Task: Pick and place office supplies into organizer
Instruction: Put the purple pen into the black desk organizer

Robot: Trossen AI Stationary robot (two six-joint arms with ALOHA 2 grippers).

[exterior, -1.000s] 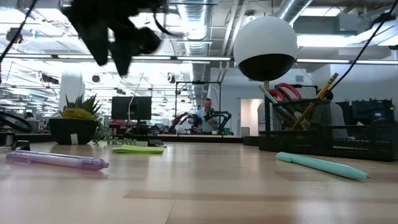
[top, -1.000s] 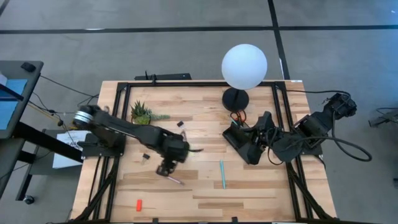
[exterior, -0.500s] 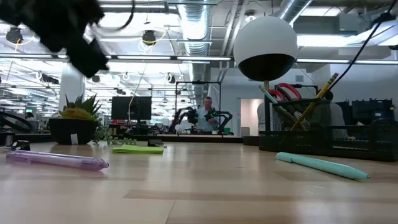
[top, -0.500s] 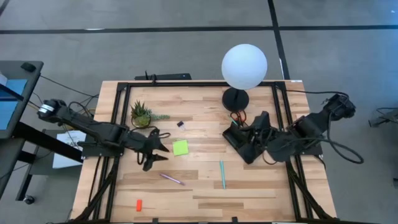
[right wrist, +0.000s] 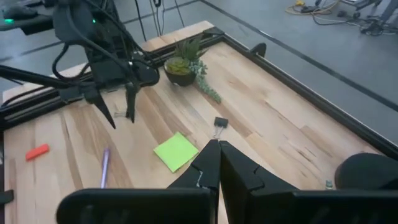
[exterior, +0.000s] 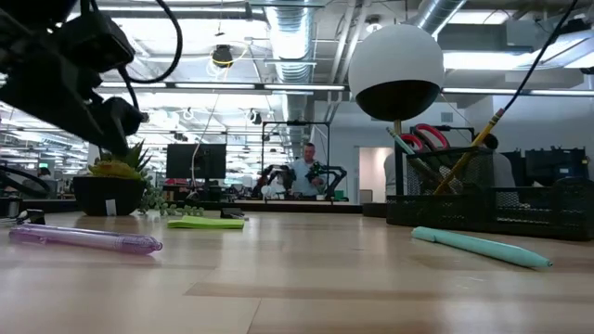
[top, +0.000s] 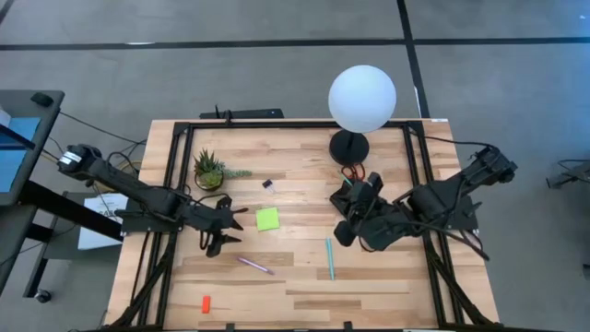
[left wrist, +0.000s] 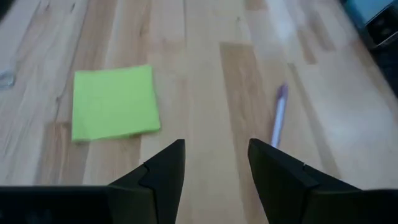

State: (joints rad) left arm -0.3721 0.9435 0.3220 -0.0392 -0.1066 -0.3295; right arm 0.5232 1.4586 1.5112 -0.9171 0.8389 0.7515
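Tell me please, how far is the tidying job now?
Done: red-handled scissors and pencils stand in the black mesh organizer. In hand: nothing; the open left gripper and shut right gripper are empty. Left: lime-green sticky-note pad, purple pen, teal pen, red-orange piece, black clip.

- I was running the rig in what looked like an open-plan robotics lab.
- Beyond my wooden table [exterior: 297,278], exposed ducts and pipes [exterior: 278,37] crossed the ceiling under strip lights.
- Behind the table, a person [exterior: 306,172] sat among monitors [exterior: 197,160] and another robot arm.
- Around the table lay bare grey concrete floor [top: 277,74] with trailing cables.
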